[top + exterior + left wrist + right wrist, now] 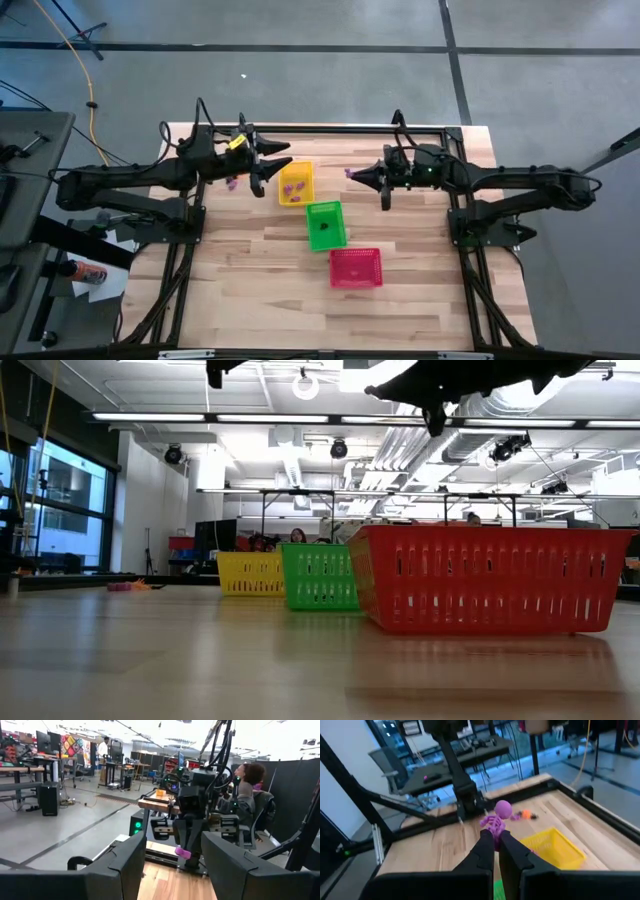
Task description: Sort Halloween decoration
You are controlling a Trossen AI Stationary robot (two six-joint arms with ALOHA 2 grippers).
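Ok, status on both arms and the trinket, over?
Right gripper shut on small purple skeleton trinket, raised above the table. Left gripper open, empty, beside yellow plastic mesh basket. Nothing in the way.

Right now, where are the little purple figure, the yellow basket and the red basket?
purple figure (pixel 496 818), right wrist view, on its body above the right gripper's fingertips.
yellow basket (pixel 296 183), high view, on its floor.
red basket (pixel 487 582), low view, on its front mesh wall.

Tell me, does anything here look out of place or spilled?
Nothing looks spilled or damaged. The yellow, green and red plastic mesh baskets sit upright in a diagonal row. The right gripper holds a small purple skeleton-like trinket aloft; a few loose trinkets lie on the wooden table.
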